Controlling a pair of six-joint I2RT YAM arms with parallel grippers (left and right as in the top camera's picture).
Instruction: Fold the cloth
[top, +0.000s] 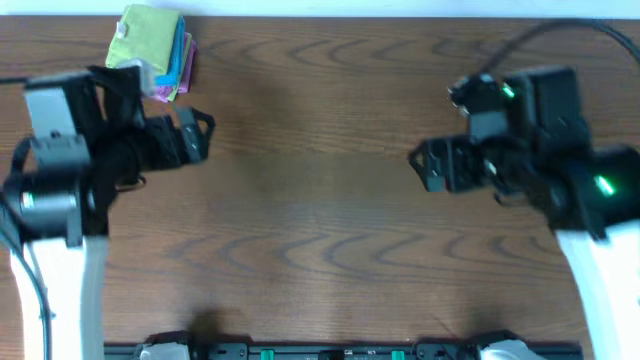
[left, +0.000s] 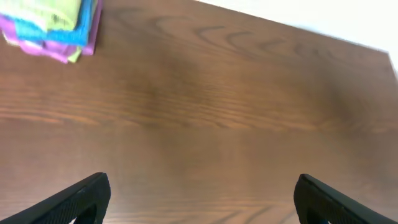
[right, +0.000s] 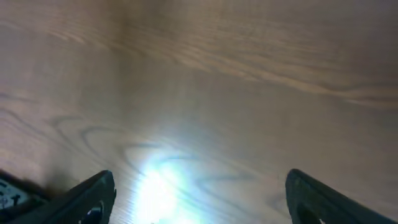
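Wood-grain brown table (top: 320, 240): carries only the stack.
Left gripper (top: 203, 135): spread wide, empty, over table's left side.
Right gripper (top: 420, 168): spread wide, empty, over table's right side.
Folded yellow-green, blue and pink cloth stack (top: 152, 50): table's far-left corner.
Progress: folding seemingly complete; nothing visible left to fold.

Left arm (top: 55, 170): white lower link, grey motor casings, loose black cabling (top: 120, 160). Right arm (top: 570, 180): white link, black housings, two green LEDs (top: 604, 185), black cable (top: 560, 30) arcing behind. Left gripper (top: 200, 135) and right gripper (top: 420, 168) both black
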